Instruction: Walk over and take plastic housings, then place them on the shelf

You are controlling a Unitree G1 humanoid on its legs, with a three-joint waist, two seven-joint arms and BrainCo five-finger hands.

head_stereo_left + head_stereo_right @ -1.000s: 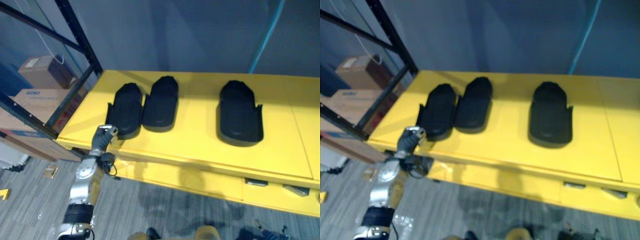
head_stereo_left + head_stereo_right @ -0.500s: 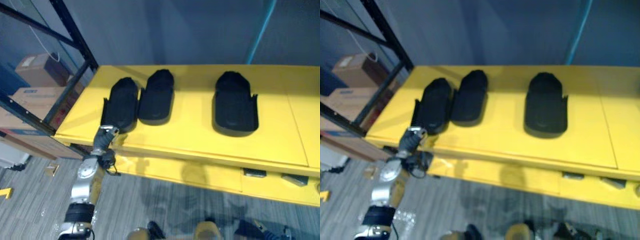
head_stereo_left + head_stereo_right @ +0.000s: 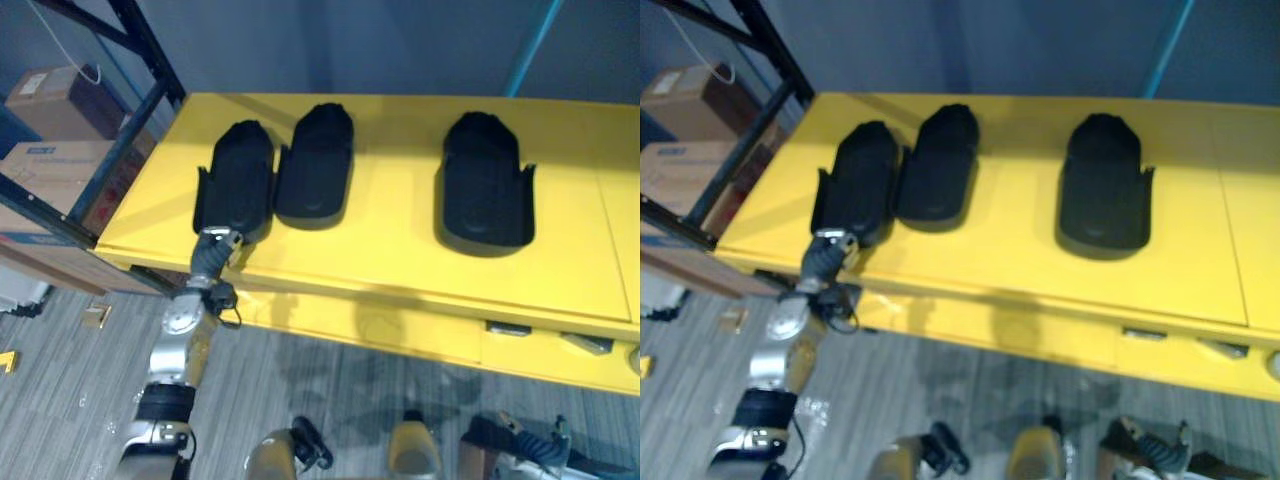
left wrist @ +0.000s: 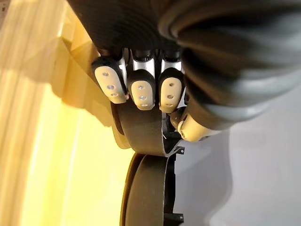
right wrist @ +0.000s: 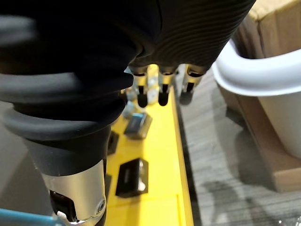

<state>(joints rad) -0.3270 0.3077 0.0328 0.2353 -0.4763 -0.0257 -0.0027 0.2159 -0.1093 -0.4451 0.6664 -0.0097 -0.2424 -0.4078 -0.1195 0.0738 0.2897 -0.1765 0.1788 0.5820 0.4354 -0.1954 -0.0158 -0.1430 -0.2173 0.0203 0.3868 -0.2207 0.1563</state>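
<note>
Fingers of the left robot hand curl over the near end of the left housing, with the thumb pressed at its side. Three black housings lie on the yellow tabletop: this one, the middle housing just beside it, and the right housing well apart. Each long axis runs near to far, rounded tip far. The right robot hand is held out over the floor, well short of the tabletop edge, with its fingers relaxed.
</note>
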